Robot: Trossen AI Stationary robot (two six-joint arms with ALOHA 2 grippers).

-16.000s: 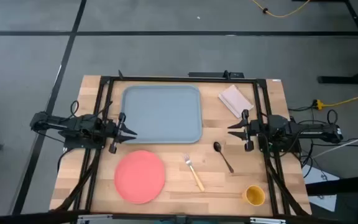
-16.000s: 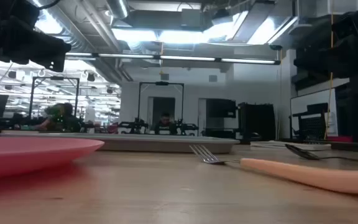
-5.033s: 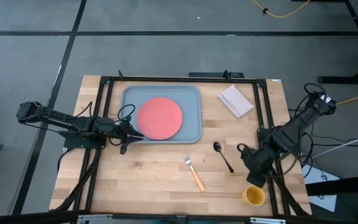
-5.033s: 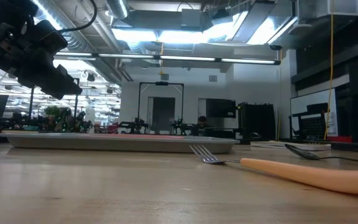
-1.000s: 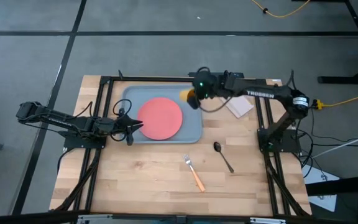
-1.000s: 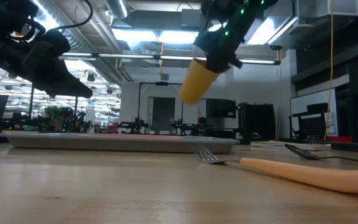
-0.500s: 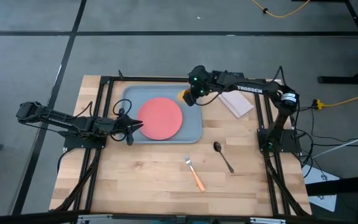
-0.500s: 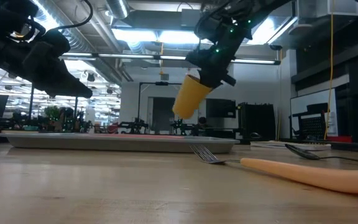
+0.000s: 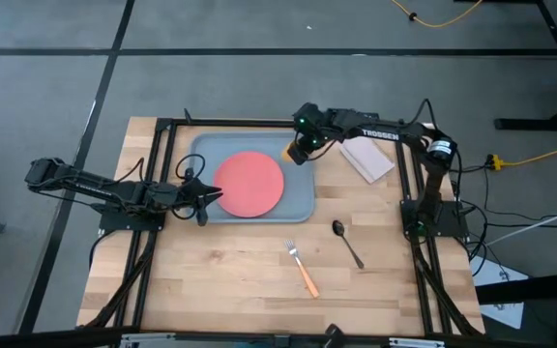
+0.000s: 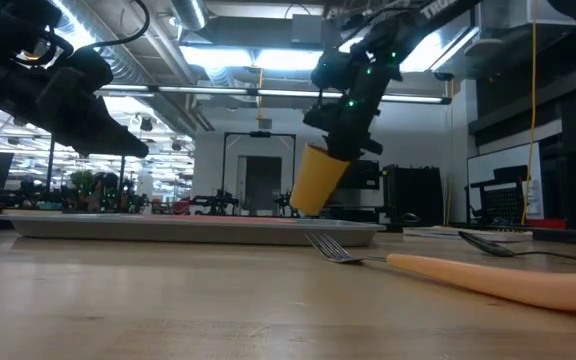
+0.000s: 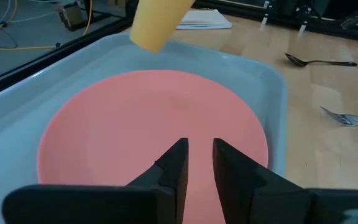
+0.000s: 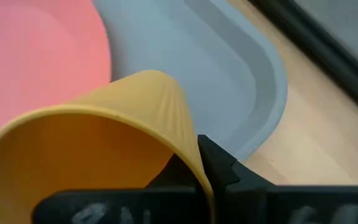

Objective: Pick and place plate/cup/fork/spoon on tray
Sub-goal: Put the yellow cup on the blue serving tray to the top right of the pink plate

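The yellow cup (image 9: 289, 152) hangs tilted over the far right corner of the grey-blue tray (image 9: 202, 153), held by my right gripper (image 9: 303, 146), which is shut on it. The pink plate (image 9: 249, 184) lies flat in the tray. My left gripper (image 9: 217, 197) hovers at the plate's left edge, raised above it in the low view (image 10: 118, 140), its fingers (image 11: 178, 163) a little apart with nothing between them. The orange-handled fork (image 9: 302, 269) and the dark spoon (image 9: 347, 242) lie flat on the table near the tray. My right gripper holds the cup by its rim (image 12: 194, 163), one finger inside the mouth and one finger (image 12: 219, 163) outside the wall. It comes slanting down from the table's right. The cup (image 10: 318, 180) hangs tilted below the fingers, base lowest, close above the tray.
A white folded napkin (image 9: 366, 157) lies right of the tray at the table's far right. A black frame (image 9: 259, 122) runs along the table's far and side edges. Bare wood lies at the near left.
My right gripper has carried the cup from the table's near right to over the tray's far right corner and then lowered it, still tilted, until its base hangs close above the tray.
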